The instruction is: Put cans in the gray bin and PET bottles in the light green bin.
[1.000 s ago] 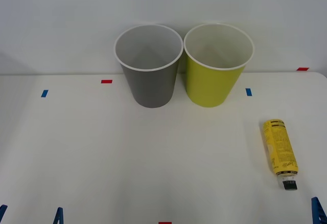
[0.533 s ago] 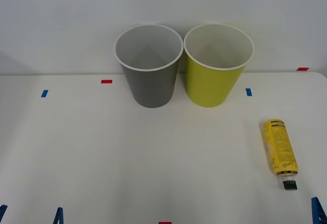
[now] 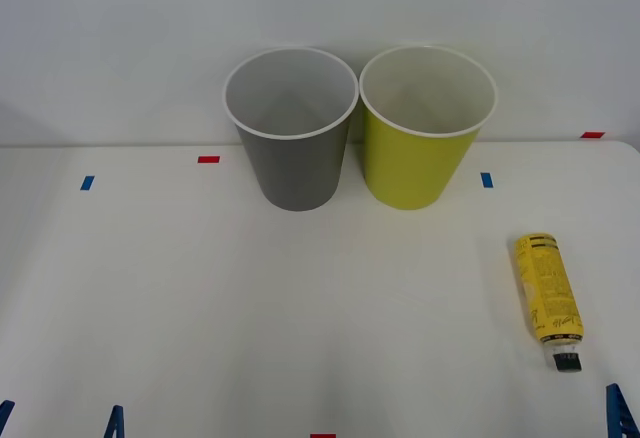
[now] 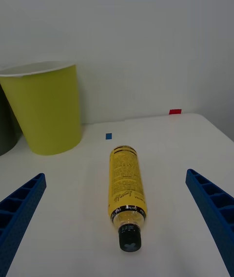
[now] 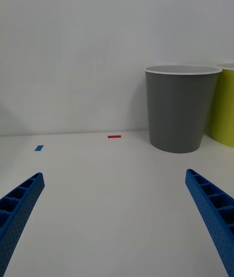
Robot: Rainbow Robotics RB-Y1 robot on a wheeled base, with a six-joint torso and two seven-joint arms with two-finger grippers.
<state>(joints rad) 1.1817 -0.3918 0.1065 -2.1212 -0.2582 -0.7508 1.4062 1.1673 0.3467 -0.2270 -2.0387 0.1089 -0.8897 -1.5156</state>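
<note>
nothing has shifted: pet bottle [image 3: 548, 288] lies untouched on the surface [image 3: 300, 308], right gripper [image 4: 117, 218] spread toward it, left gripper [image 5: 114, 218] spread idle.

Gray bin [image 3: 292, 138] upright at the worktop's back, white rim, rim to rim with the light green bin [image 3: 424, 138] on its right, PET bottle [image 3: 548, 288] – yellow label, dark cap – lying on its side, well apart, cap toward the robot

- Left claw [image 5: 117, 228] hovers well above the table at the near edge on the robot's left, blue ribbed fingers [image 5: 212, 211] spread wide apart.
- Right claw [image 4: 117, 218] hovers well above the table at the near right, fingers [image 4: 209, 204] likewise splayed, gripping nothing.
</note>
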